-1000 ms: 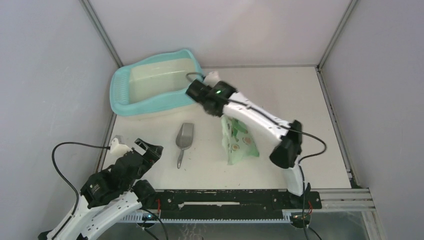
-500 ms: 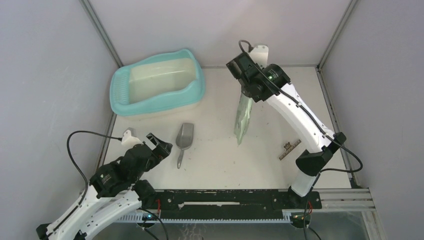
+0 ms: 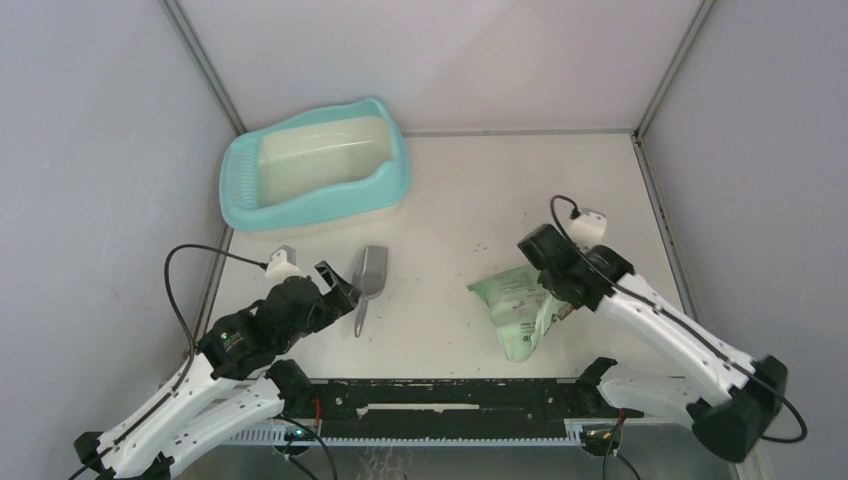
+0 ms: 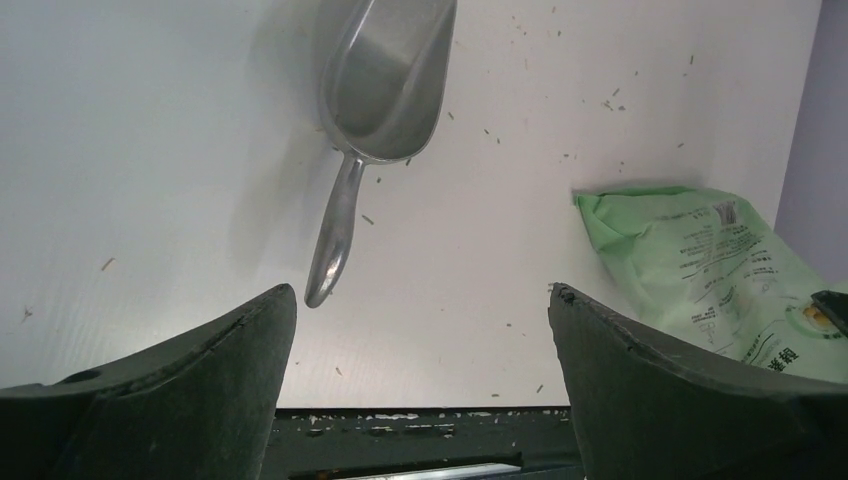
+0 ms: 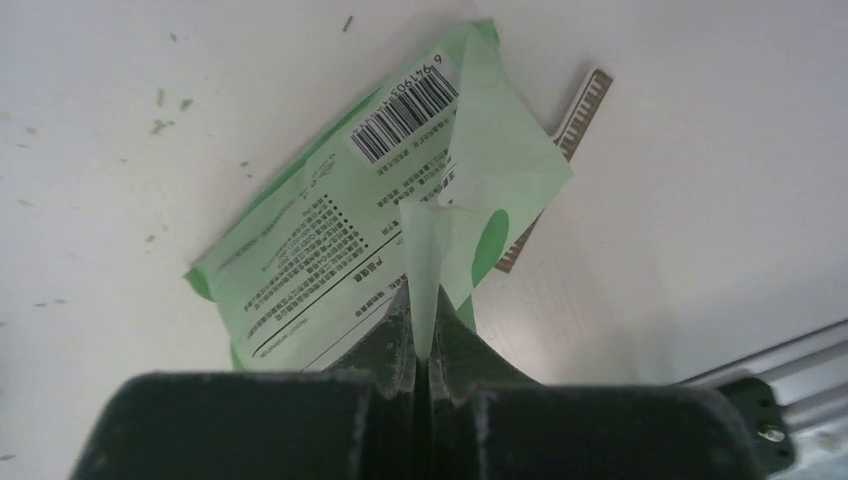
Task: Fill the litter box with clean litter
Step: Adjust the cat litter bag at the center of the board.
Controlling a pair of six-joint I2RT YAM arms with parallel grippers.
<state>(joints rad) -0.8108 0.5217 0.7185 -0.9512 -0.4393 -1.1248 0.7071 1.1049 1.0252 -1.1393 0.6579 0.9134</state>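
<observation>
- The right claw (image 5: pixel 420 352) is pinched shut on a thin fold of the bag (image 5: pixel 340 225), which hangs partly lifted, lower right of centre in the top view.
- The left claw (image 4: pixel 420 292) gapes wide and empty, near the scoop (image 4: pixel 378 85).
- The box (image 3: pixel 300 212) sits upper left, well apart from the bag.
- That fold may slip or tear on further lifting, spilling more litter (image 5: pixel 160 126) over the table (image 3: pixel 480 180).

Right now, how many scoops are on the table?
1. The scoop lies in front of the litter box, just ahead of the open left gripper. I see no other.
</observation>
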